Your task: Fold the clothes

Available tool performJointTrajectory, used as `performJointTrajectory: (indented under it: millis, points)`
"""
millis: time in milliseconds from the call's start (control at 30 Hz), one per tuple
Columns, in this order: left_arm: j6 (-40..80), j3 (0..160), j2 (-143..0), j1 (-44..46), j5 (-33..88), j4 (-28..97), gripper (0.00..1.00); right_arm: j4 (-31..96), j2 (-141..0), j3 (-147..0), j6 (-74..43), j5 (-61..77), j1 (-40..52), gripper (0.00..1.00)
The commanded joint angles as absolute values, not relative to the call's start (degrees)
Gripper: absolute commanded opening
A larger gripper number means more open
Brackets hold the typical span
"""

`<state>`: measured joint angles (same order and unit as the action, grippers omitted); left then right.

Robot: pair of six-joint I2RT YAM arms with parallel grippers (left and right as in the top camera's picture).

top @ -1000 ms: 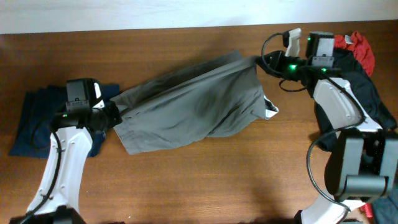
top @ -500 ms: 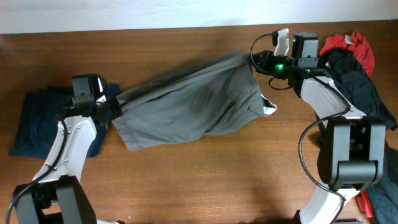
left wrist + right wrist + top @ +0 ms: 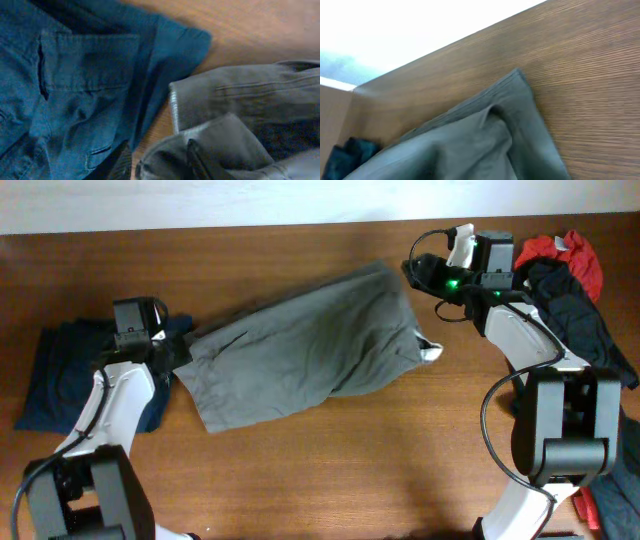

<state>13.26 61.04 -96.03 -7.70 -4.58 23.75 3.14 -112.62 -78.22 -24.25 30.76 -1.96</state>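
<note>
One pair of grey shorts (image 3: 305, 340) is laid flat. The left gripper (image 3: 157, 154) is parted astride them; the right gripper (image 3: 413, 272) is open.

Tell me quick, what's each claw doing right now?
Left claw: open, a fold of the grey shorts between its fingers.
Right claw: holds nothing; open.

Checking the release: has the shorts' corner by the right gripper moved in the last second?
Yes. The corner of the shorts slid toward the navy garment, away from the red garment and off the right gripper.
</note>
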Motion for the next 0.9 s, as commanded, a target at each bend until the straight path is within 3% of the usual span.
performJointTrajectory:
  millis: [0, 133, 267, 367, 433, 467, 633, 800, 833, 867]
  points:
    - [12.97, 61.30, -96.84, -8.05, -5.87, 23.75, 0.43, 3.07, -113.01, -79.35, -24.05, 28.86, -2.76, 0.74]
    - [12.27, 62.17, -95.46, -8.05, -5.85, 23.77, 0.61, 3.25, -112.97, -79.35, -24.12, 35.00, -5.48, 0.75]
    - [8.73, 64.53, -94.35, -8.05, -5.37, 23.55, 0.62, 5.89, -112.88, -79.35, -24.10, 42.94, -7.29, 0.74]
    - [7.97, 65.71, -94.37, -8.05, -5.37, 23.22, 0.51, 10.96, -112.86, -79.37, -23.03, 43.20, -7.03, 0.72]
    - [7.97, 65.76, -94.37, -8.05, -5.19, 22.00, 0.25, 14.59, -112.86, -79.35, -20.03, 43.29, -6.17, 0.70]
    - [7.97, 65.76, -94.39, -8.05, -5.19, 21.23, 0.02, 16.19, -112.86, -79.35, -18.94, 43.29, -5.74, 0.69]
    - [8.03, 65.87, -94.41, -8.05, -4.21, 18.50, 0.00, 20.84, -112.79, -79.35, -14.24, 42.92, -3.49, 0.67]
    - [4.64, 67.81, -94.30, -7.97, 10.66, 21.67, 0.10, 20.93, -111.59, -79.59, -13.28, 42.92, -2.33, 0.65]
    - [3.95, 68.31, -94.30, -7.90, 12.82, 22.85, 0.13, 20.80, -111.28, -79.85, -12.99, 42.94, -2.13, 0.61]
    - [3.11, 68.95, -94.30, -7.70, 15.18, 24.62, 0.15, 20.62, -111.24, -80.23, -12.80, 42.87, -1.74, 0.49]
